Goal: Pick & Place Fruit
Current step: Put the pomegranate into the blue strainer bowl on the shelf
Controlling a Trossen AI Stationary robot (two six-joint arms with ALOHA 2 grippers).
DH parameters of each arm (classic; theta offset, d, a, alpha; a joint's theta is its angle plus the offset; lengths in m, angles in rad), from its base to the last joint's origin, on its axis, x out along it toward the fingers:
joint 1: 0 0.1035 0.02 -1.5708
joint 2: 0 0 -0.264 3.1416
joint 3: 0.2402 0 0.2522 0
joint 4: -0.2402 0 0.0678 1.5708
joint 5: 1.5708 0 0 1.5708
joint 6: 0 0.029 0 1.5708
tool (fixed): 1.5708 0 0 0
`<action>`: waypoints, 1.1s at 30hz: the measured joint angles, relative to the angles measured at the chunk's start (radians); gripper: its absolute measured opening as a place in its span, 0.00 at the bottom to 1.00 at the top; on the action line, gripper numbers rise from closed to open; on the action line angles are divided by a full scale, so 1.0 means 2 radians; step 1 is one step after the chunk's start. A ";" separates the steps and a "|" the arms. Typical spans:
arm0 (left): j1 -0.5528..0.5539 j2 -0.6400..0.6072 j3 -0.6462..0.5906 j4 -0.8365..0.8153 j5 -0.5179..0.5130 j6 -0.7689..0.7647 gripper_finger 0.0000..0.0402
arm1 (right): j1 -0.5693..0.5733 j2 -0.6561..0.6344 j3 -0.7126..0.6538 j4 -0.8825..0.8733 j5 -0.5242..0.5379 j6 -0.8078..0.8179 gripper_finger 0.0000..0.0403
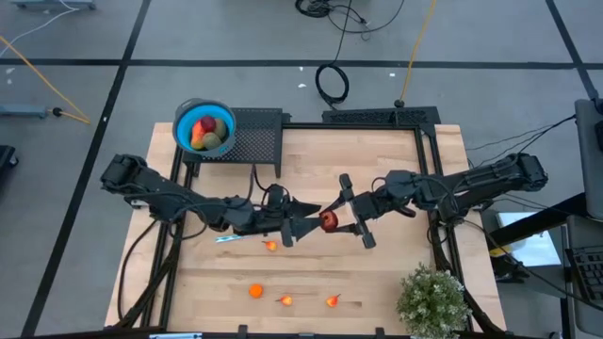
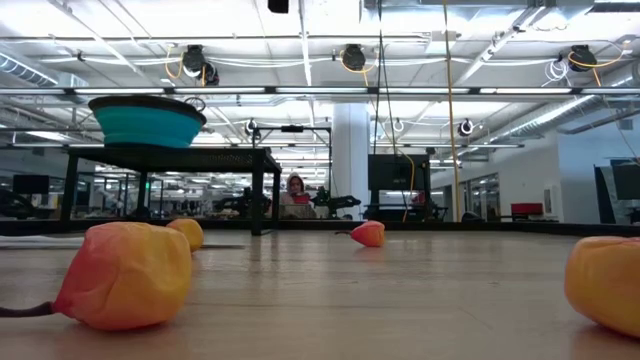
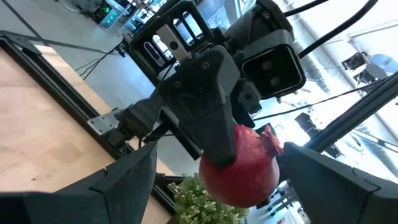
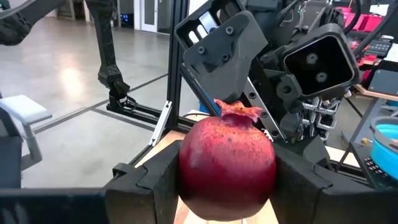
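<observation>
A dark red pomegranate-like fruit [image 1: 328,222] hangs above the table's middle between my two grippers, its crown [image 4: 239,112] up. My right gripper [image 1: 337,218] reaches in from the right and is shut on it. My left gripper [image 1: 316,224] comes from the left and is open, its two fingers [image 3: 124,180] standing on either side of the fruit [image 3: 239,168]. Several small orange fruits [image 1: 255,291] lie on the wooden table nearer the front. A blue bowl [image 1: 203,127] at the back left holds more fruit. My right gripper pinches the red fruit by its two opposite sides [image 4: 186,168] between its two fingers [image 4: 155,180]. The fingers lie about level and come from the table's right side. The fruit is lifted clear of the table, crown up.
The bowl stands on a black raised rack [image 1: 256,137]. A slim silver knife [image 1: 231,238] lies under my left arm. A potted plant [image 1: 433,301] stands at the front right corner. In the low view, orange fruits [image 2: 130,275] lie close to the camera.
</observation>
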State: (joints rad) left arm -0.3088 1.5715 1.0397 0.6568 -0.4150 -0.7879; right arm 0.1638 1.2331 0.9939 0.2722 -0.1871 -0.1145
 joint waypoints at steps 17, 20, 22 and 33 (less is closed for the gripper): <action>-0.005 0.003 0.000 0.003 0.023 0.070 0.86 | -0.004 0.001 0.000 -0.004 0.015 0.040 0.46; 0.001 0.003 0.000 0.004 0.016 0.070 0.86 | -0.004 0.001 0.000 -0.004 0.015 0.055 0.46; 0.006 0.003 0.000 0.004 0.015 0.070 0.86 | -0.003 0.001 0.000 -0.004 0.013 0.055 0.46; 0.026 0.006 0.000 0.013 0.041 0.065 0.86 | -0.004 0.009 0.000 0.002 0.015 0.072 0.46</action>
State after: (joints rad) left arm -0.2571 1.5841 1.0393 0.6832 -0.3326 -0.6579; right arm 0.1566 1.2515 0.9947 0.2763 -0.1568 0.0299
